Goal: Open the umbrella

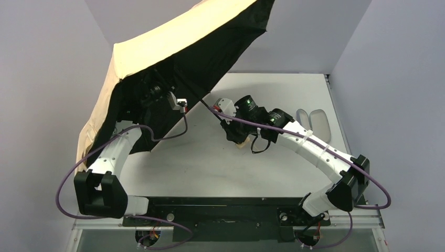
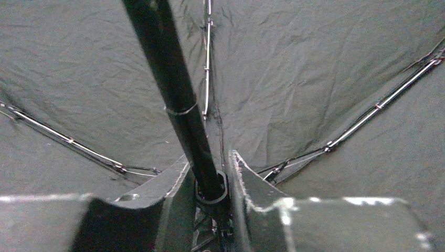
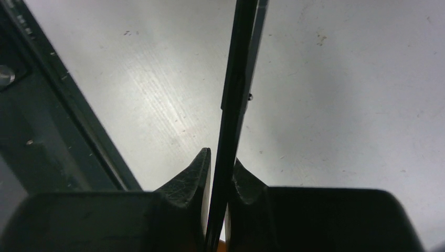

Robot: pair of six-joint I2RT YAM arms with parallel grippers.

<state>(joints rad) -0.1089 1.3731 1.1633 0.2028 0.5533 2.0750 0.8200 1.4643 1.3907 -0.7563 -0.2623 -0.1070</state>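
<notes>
Umbrella (image 1: 157, 47) is open and held up over the far-left part of the desk (image 1: 210, 168). The canopy (image 1: 210, 18) is tilted, peach outside, black lining facing the arms, w/ its top cut off by the frame edge.

L fingers (image 2: 170, 205) are deep under the canopy; from above they're lost in shadow and can't be made out. The wrist view shows them narrow, one each side of the shaft (image 2: 178, 105), slightly open at the collar (image 2: 212, 191) round it. Ribs (image 2: 367, 113) fan over the lining behind.

R fingers (image 3: 191, 178) pinch the thin shaft near its lower end — almost shut, only the rod between them.

Handle (image 1: 242, 143): from above just a beige bit shows below the R wrist, the rest covered. The R wrist view has a sliver of orange at its bottom edge, too little to tell what.

Sleeve (image 1: 320, 123) lies flat on the desk's right side, well apart from the umbrella. It reads as two pale shapes side by side — can't tell if one item or two.
</notes>
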